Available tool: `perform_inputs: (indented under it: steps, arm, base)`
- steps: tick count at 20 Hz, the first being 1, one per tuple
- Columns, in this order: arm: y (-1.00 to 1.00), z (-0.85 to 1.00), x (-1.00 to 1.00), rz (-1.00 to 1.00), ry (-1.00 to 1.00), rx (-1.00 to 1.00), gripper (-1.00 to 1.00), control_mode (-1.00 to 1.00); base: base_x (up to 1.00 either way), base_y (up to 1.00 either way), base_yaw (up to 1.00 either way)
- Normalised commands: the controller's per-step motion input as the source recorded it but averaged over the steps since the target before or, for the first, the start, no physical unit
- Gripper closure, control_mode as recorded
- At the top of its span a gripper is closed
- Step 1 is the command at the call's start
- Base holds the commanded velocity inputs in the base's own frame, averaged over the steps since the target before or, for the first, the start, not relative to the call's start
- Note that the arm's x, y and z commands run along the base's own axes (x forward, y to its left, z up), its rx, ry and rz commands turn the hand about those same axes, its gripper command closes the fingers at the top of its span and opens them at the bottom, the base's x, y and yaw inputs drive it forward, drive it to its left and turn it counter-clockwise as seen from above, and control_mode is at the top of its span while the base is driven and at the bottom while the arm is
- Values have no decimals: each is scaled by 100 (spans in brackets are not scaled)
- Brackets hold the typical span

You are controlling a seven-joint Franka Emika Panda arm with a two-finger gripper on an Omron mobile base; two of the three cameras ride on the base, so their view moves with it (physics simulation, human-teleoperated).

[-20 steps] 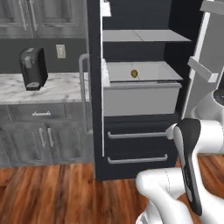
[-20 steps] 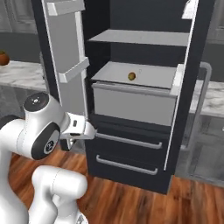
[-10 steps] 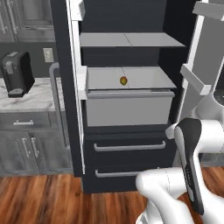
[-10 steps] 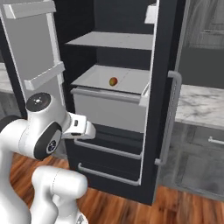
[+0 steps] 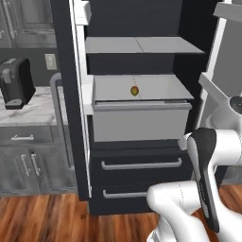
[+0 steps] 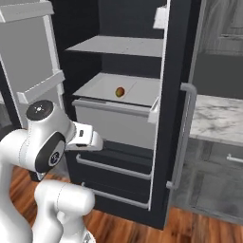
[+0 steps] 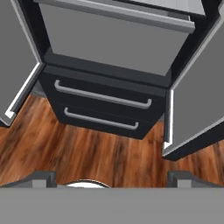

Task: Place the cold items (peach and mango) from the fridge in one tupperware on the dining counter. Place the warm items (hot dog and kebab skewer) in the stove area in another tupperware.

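**Open fridge, fruit on drawer top**

Left base view: wood floor (image 5: 42,217); dark fridge (image 5: 137,28) with both doors swung out. One small orange-red fruit (image 5: 134,90), peach or mango cannot be told, lies on the flat top of the grey drawer (image 5: 142,124), below a grey shelf (image 5: 142,46). Coffee machine (image 5: 16,82) on marble worktop (image 5: 33,111) at left.

Right base view: same fruit (image 6: 120,91) on drawer top; marble worktop (image 6: 216,121) at right.

Hand view: end effector (image 7: 111,177) released, fingertips (image 7: 43,177) spread wide, empty, facing two lower fridge drawers (image 7: 103,109) above the floor.
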Motion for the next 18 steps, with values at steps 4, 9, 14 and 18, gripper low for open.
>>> perform_inputs:
  steps: [4, 9, 14, 18]
  arm:
    - [0, 0, 0, 0, 0, 0, -100, 100]
    - [0, 0, 0, 0, 0, 0, -100, 100]
    - [0, 0, 0, 0, 0, 0, -100, 100]
    - [0, 0, 0, 0, 0, 0, -100, 100]
  base:
    - [58, 22, -5]
    - [47, 26, -6]
    - [45, 40, -9]
    - [53, 25, -9]
